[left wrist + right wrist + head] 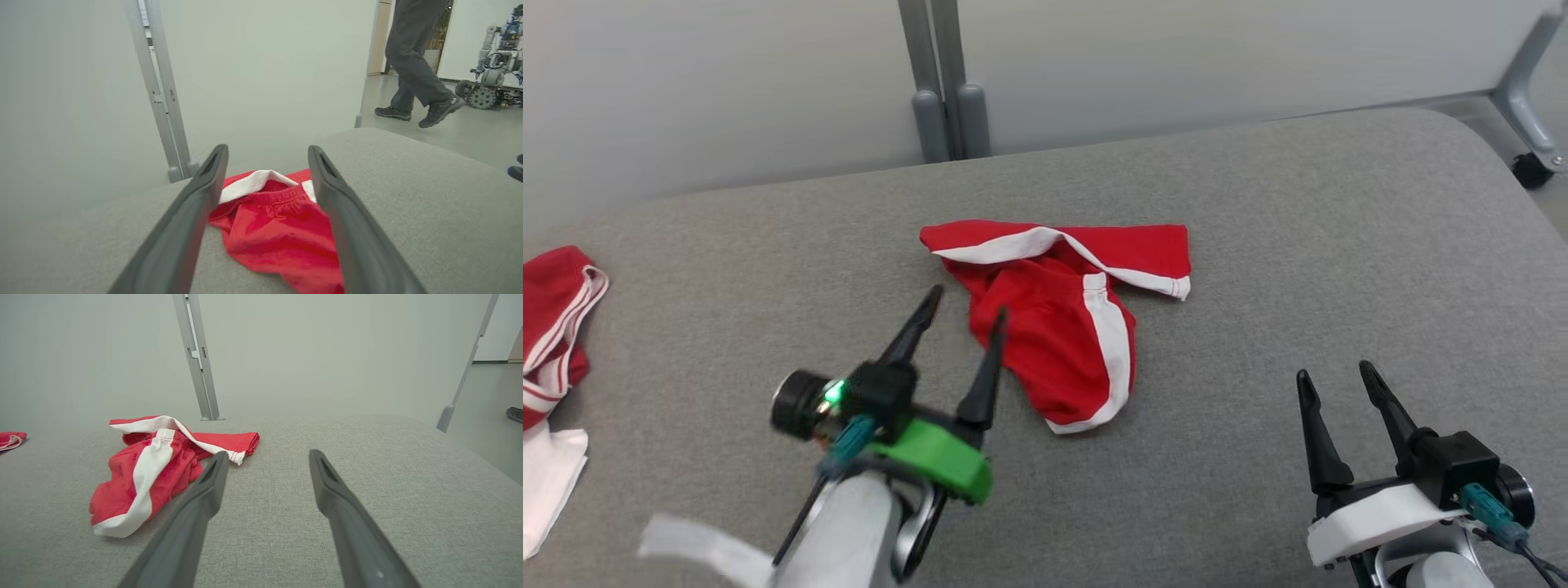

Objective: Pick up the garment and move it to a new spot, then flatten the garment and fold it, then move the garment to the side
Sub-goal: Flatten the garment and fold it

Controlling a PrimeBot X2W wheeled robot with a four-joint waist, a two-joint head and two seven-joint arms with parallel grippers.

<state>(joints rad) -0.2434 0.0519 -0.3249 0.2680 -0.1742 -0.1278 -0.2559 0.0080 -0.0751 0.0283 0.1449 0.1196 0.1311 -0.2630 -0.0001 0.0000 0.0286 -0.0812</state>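
The garment (1062, 327) is a pair of red shorts with white side stripes, lying crumpled in the middle of the grey padded table (1298, 245). My left gripper (968, 302) is open, hovering at the garment's left edge, its right fingertip over the red cloth. In the left wrist view the garment (278, 228) lies between and beyond the spread fingers of the left gripper (267, 153). My right gripper (1335, 371) is open above bare table, well to the right of the garment. The right wrist view has the garment (155, 469) left of the right gripper (267, 455).
More red and white clothes (551, 327) and a white cloth (547, 482) lie at the table's left edge. A grey partition post (943, 90) stands behind the table. A walking person's legs (412, 69) and another robot (490, 69) are on the floor beyond.
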